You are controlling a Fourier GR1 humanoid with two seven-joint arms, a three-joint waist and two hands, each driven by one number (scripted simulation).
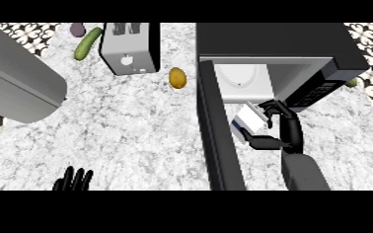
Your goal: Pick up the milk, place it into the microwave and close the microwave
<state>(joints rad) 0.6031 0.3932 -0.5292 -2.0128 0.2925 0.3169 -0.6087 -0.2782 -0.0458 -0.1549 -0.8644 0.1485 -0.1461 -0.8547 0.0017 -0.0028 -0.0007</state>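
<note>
Here, at the far left of the speckled worktop, a large grey rounded appliance fills the edge of the head view. Below it, at the lower edge, the left hand rests with its fingers straight, slightly spread and pointing up, touching nothing. Toward the back, a small purple vegetable lies just beside the tip of a green cucumber, which is angled toward a silver toaster. Right of the toaster, apart from it, sits a yellow-brown potato.

Next comes the microwave door, swung open and seen edge-on as a long dark slab running toward the lower edge. Behind it the black microwave shows its pale cavity, with a white turntable plate inside.

The milk, a white carton with some blue on it, is held tilted just in front of the cavity's opening, between the open door and the microwave's control panel. The right hand has its fingers and thumb curled round the carton, pinching it from the right. A green thing peeks out at the microwave's right side, too hidden to identify.
</note>
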